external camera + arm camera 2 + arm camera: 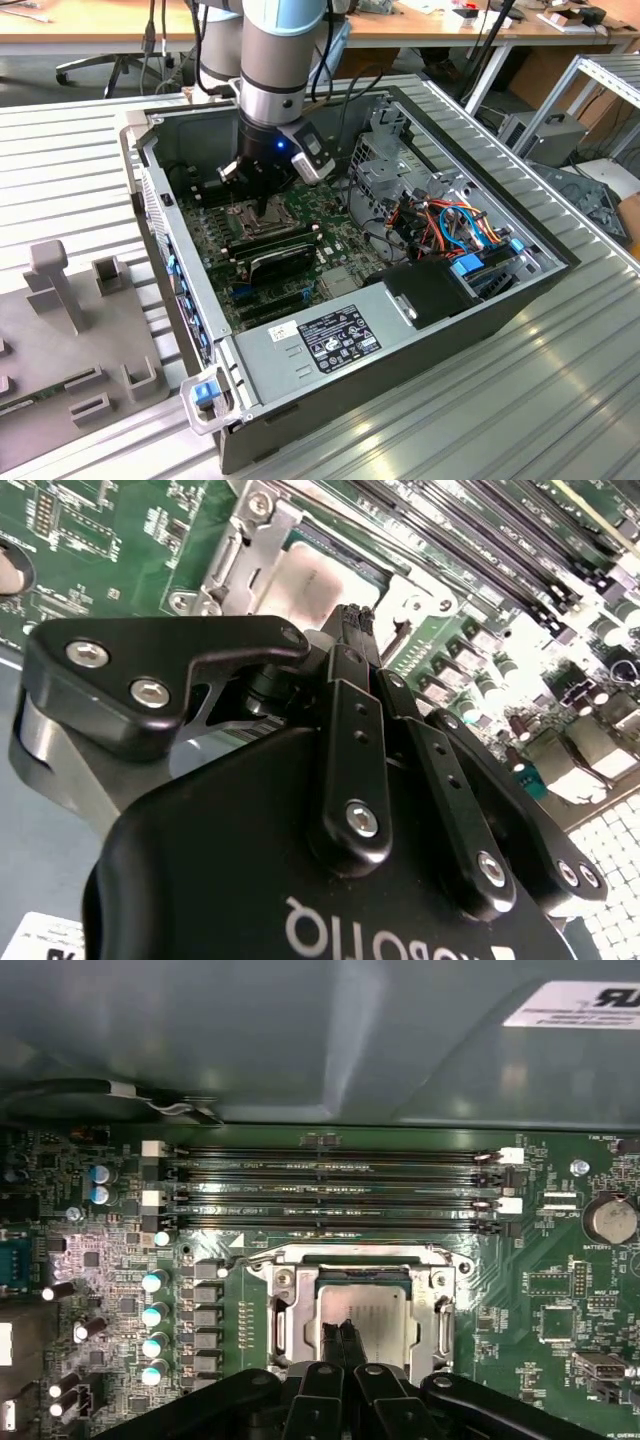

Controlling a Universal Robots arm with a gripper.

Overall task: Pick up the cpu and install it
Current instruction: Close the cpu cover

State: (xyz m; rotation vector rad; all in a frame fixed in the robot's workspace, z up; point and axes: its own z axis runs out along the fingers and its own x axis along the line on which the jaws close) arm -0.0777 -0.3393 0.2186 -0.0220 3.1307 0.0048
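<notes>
Tabletop [480,420] of ribbed metal lay nearest in the exterior view, with a grey moulded fixture [70,330] on it at the exterior view's left. On the same surface stood an open computer case [400,375], a blue latch [205,392] at its near corner. Just inside the near wall sat a silver power supply [330,340] with a label on top. A tangle of orange and blue cables [450,225] filled the case's side toward the exterior view's right. Beyond the power supply, the green motherboard [340,235] covered the case floor and carried long black memory sticks [270,245] in their slots.

Past those sticks was the silver metal-framed socket [290,1300], and the cpu [375,1305] lay flat within its frame, pale face up. The second wrist view showed the same chip [315,580] seated inside the frame [250,540].

The gripper [262,195] hung low inside the case, directly over the socket. In both wrist views its fingers were pressed together with nothing between them, the joined tips [340,1328] [350,612] poised over the cpu's face. Whether they touched it I could not tell.

The arm [275,60] rose out of the case. Farthest back stood a wooden desk [400,25] and an office chair [110,65].
</notes>
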